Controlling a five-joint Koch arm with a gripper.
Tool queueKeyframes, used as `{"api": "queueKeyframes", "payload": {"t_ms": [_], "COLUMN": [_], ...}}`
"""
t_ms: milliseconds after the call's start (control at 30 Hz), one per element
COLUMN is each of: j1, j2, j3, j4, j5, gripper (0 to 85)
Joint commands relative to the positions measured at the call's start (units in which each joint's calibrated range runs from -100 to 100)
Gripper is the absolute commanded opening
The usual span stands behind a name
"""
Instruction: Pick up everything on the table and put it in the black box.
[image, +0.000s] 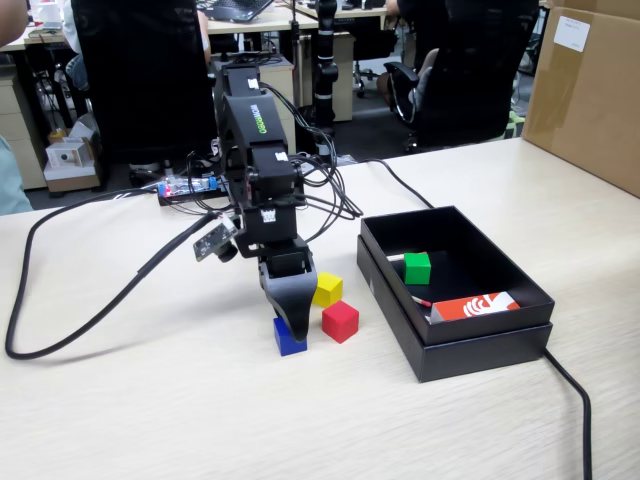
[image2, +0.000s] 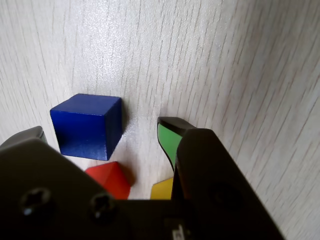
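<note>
1. My gripper hangs low over the table with jaws spread, straddling the blue cube without pinching it.
2. The red cube and yellow cube sit just beside it, so I judge the approach needs care.
3. The green cube lies inside the black box.
</note>
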Motion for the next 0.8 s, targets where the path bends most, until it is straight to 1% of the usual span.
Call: {"api": "queueKeyframes", "payload": {"t_ms": [0,67,167,300,333,433,533,667,767], "j1": [-0.39,-0.54,-0.63,-0.78,-0.78,-0.73,0.24,4.0,7.72], "j2": [-0.22,1.27,2.19,1.84,1.27,-3.09,-11.81,-24.09,-29.03], "j3": [7.09,8.0,8.63,9.09,9.09,8.36,6.64,4.28,4.28], "j4": [-0.34,-0.34,-0.34,-0.34,-0.34,-0.34,-0.43,-0.43,-0.43], "j5": [-0.39,-0.39,-0.29,0.0,0.0,-0.05,0.05,1.07,2.44], "gripper": [43.1,41.8,32.0,13.3,11.6,11.4,11.4,11.6,11.6]}}
